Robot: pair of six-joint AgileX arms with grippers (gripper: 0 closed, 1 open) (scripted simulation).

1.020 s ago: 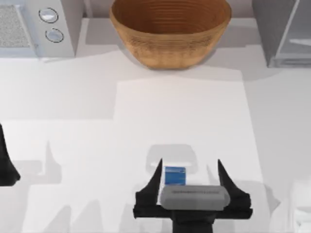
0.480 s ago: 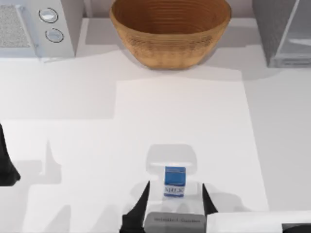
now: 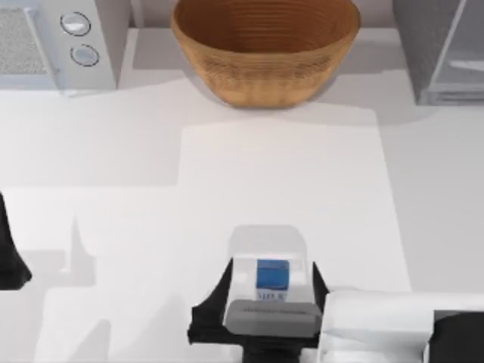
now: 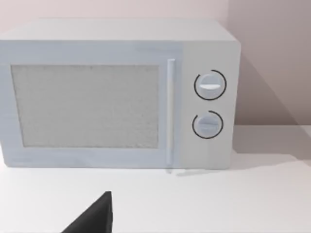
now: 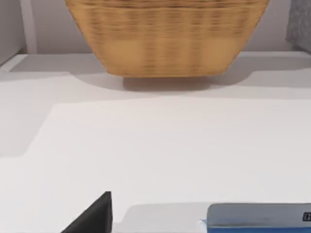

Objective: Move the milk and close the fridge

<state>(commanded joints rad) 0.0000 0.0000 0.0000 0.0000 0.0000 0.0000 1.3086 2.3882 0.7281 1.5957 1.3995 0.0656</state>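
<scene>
Since half a second ago the right gripper (image 3: 272,291) has crept a little forward along the near edge of the table, so its two dark fingers now flank the milk (image 3: 272,274) more fully, and more of the white arm behind it has come into the top view at the lower right; a second ago the same gripper sat farther right with its fingers splayed wider. From above, the carton stands upright on the white table (image 3: 280,181), near the front edge and about midway across, well apart from the wicker basket (image 3: 265,49) at the back. The jaws are spread, one finger on each side of the carton, and I cannot tell whether either pad touches it yet. The fridge (image 3: 442,53) stands at the back right with its pale glassy door panel swung out, so it looks open. The microwave (image 3: 57,41) sits at the back left, and the left gripper (image 3: 11,253) is parked at the left edge; whether its fingers are apart I cannot tell. The left wrist view faces the microwave's front (image 4: 116,97) and its two knobs, with one dark fingertip (image 4: 95,216) low in the picture. The right wrist view looks across the table to the basket (image 5: 167,36), with the blue and white carton top (image 5: 257,216) close in. By my judgement nothing is finished: the milk is not yet gripped or moved, and the fridge door is not yet shut.
</scene>
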